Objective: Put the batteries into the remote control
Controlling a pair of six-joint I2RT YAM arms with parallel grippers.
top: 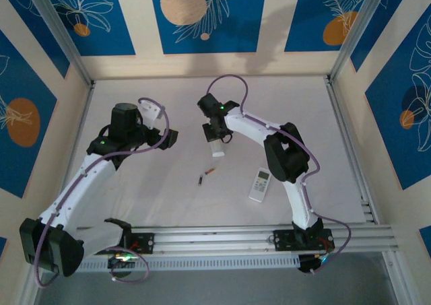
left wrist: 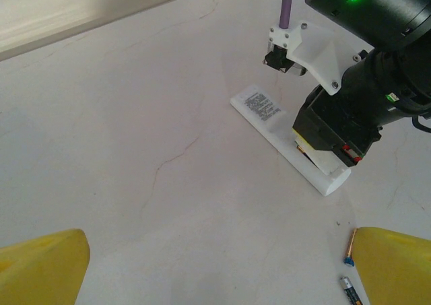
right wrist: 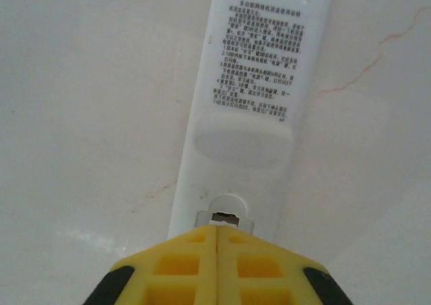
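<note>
The right jaws [right wrist: 217,232] are pressed together, their yellow tips poised at the middle of the remote control [right wrist: 259,69], over a small round recess; whether they touch it I cannot tell. The remote control lies flat on the counter [top: 161,177], printed back up, its long axis running straight away from those jaws. The left jaws [left wrist: 219,270] stand wide apart above the counter. Two batteries [left wrist: 351,246] lie loose beside their right finger, each slanted differently, apart from the remote control. A second remote [top: 260,184] lies face up near the right arm.
</note>
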